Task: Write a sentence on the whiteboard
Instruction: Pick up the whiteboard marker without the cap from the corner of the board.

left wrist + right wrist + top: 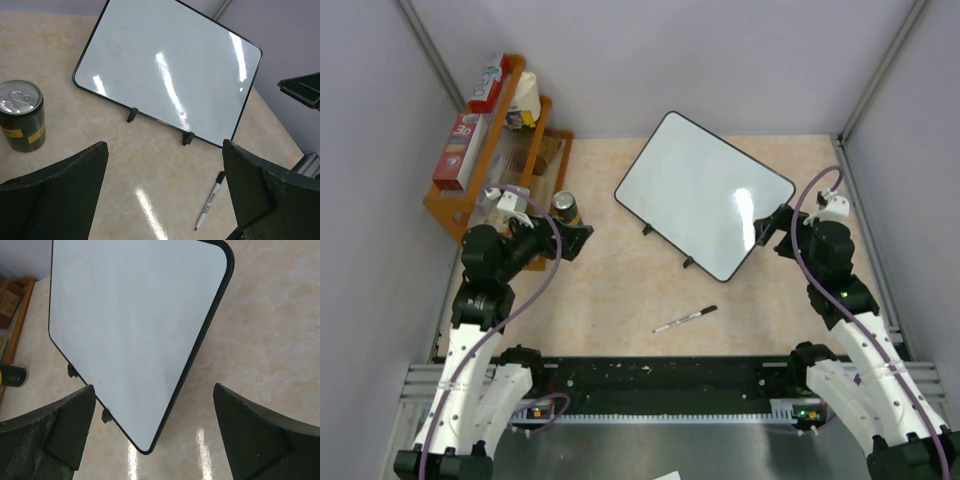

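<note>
The whiteboard (705, 195) lies tilted on the tan table at centre right, glossy white with a thin black rim and two small black feet. Its face (170, 65) (135, 330) is blank; no sentence is in view on it. A black-capped marker (685, 319) lies on the table in front of the board, also seen low in the left wrist view (210, 201). My left gripper (585, 242) (164, 145) hovers open at the left, facing the board and holding nothing. My right gripper (768, 228) (153, 387) stands open over the board's right corner, holding nothing.
A dark drink can (566, 209) (22, 116) stands right beside my left gripper. Behind it is a wooden rack (490, 150) with boxes and a cup. Grey walls enclose the table on three sides. A black rail (660, 380) runs along the near edge.
</note>
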Motion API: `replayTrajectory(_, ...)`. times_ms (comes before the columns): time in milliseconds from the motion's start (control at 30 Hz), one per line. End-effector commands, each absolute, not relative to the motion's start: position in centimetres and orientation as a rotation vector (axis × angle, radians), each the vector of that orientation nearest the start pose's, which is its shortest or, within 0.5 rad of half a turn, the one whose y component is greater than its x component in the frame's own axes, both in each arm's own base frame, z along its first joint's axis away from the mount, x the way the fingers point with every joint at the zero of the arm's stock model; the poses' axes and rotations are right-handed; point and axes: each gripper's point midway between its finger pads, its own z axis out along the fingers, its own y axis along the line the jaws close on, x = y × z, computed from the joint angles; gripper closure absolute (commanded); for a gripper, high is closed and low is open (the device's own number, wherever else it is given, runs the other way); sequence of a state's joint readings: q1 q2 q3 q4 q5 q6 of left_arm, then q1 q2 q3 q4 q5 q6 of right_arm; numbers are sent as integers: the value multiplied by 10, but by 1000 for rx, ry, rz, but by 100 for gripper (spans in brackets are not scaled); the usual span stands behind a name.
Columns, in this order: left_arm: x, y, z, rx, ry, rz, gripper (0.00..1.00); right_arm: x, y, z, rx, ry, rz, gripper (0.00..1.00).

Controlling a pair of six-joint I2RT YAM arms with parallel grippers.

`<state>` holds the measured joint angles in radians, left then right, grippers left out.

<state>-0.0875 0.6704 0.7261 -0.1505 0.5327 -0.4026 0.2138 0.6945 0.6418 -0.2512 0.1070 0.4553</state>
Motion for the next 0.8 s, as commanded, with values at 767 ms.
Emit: replayTrajectory(767,152,-322,103,1066,2177,-727,6,263,80,163,330,2091,450,1)
